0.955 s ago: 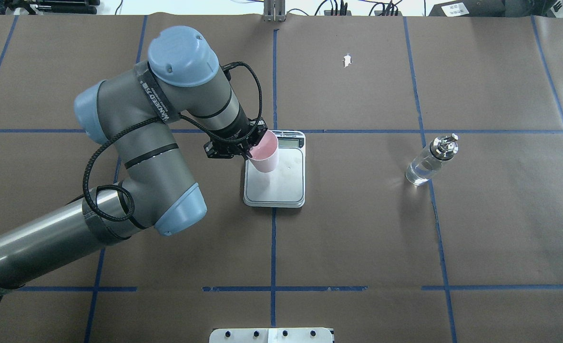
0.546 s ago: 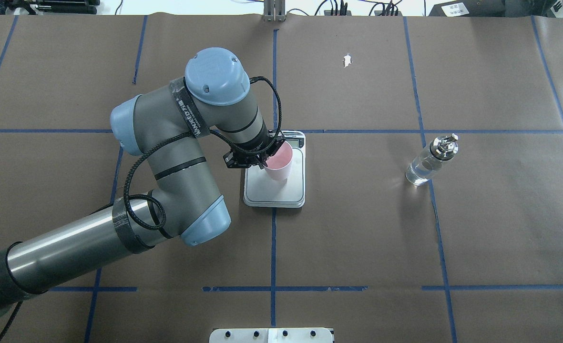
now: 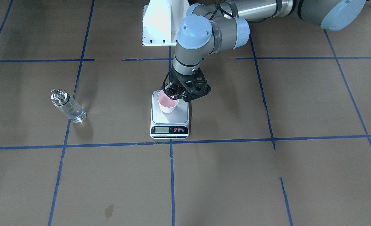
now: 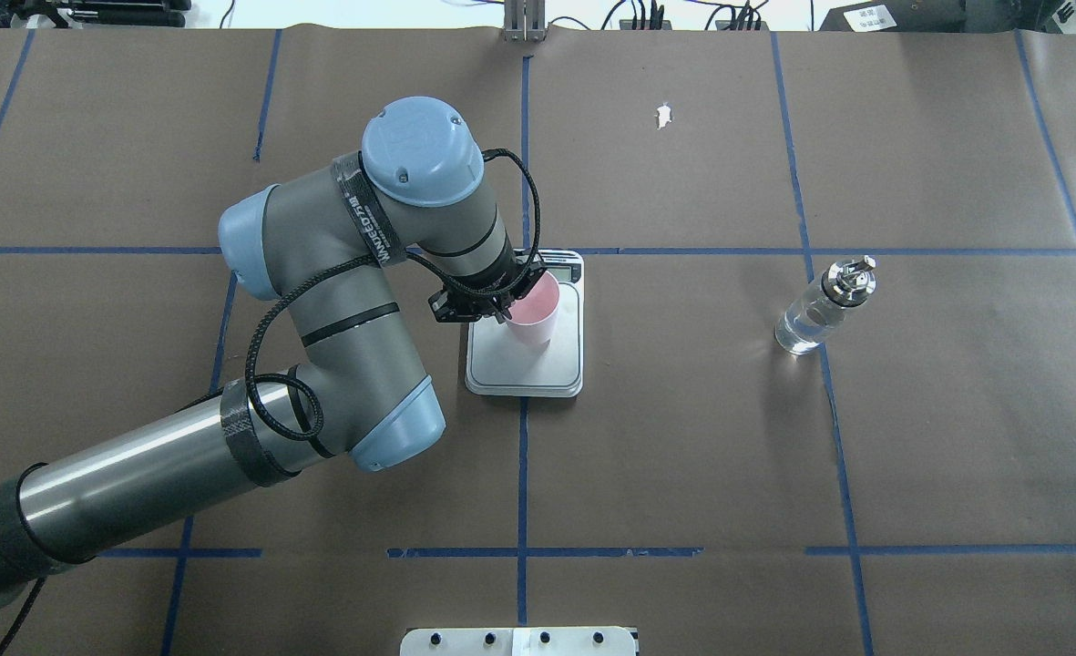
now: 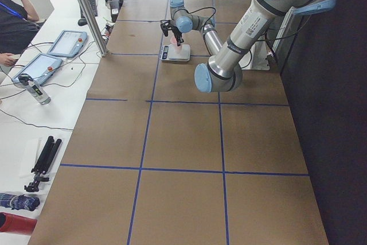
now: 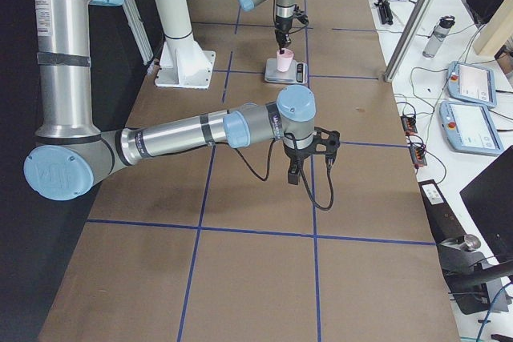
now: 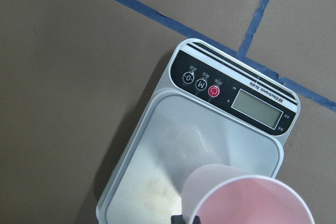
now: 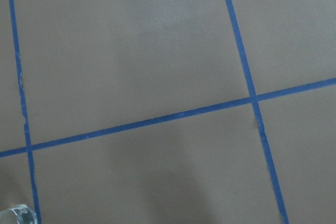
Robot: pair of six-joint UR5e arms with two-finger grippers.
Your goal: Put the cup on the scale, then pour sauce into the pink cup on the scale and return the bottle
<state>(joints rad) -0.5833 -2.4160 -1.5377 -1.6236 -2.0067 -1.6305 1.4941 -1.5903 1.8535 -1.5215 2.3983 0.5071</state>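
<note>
1. The first step was in hand: setting the cup on the scale. At the centre of the overhead frame, the left end effector (image 4: 504,312) was closed on the rim of the cup (image 4: 538,316). It held the cup over the platform of the scale (image 4: 551,369).
2. In the front view the cup looked seated or nearly so. Whether its base touched the platform could not be told.
3. The next move probably called for a short descent if any gap remained. The fingers would then open and rise straight up, so the light cup was neither tipped nor dragged off centre.
4. The right end effector (image 6: 294,175) hung over bare counter (image 4: 683,456) in the middle of the right-side view. It was open. The bottle stood on its side, so the pour likely fell to that arm.
5. The cup was empty, with a dry pink inside and no liquid.
6. The bottle (image 4: 814,317) stood upright at the right of the overhead frame, well apart from the scale, with its cap on. It held clear sauce (image 4: 802,333), but the level could not be read.
7. The display (image 7: 257,107) showed no readable digits.
</note>
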